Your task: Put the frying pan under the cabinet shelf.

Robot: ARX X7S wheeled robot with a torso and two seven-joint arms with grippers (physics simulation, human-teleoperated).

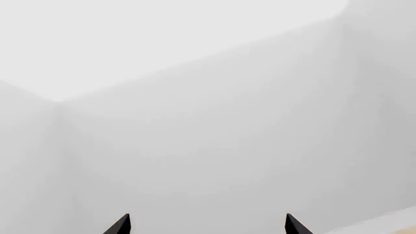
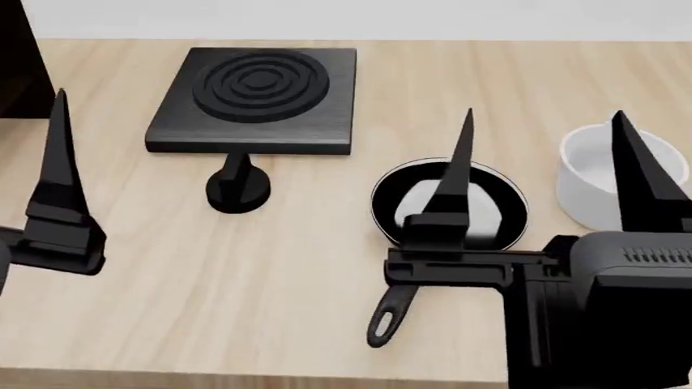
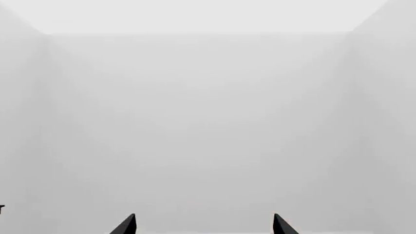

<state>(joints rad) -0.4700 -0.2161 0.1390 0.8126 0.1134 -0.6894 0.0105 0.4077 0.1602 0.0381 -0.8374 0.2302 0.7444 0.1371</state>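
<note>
Frying pan (image 2: 476, 207) between black knob (image 2: 236, 188) and white pot (image 2: 592, 182), behind spread, empty right claw (image 2: 546, 174); left claw (image 1: 206, 225) likewise apart.

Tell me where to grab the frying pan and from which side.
Grip the frying pan by its long handle, probably from above with the right gripper, which is nearest. The handle lies flat on the table, pointing toward the robot, slim enough for open jaws to straddle; the round bowl looks too wide.

Black pan (image 2: 492, 212), white pot (image 2: 589, 182), black ringed stove plate (image 2: 259, 97), pale wood table (image 2: 216, 284)
</note>
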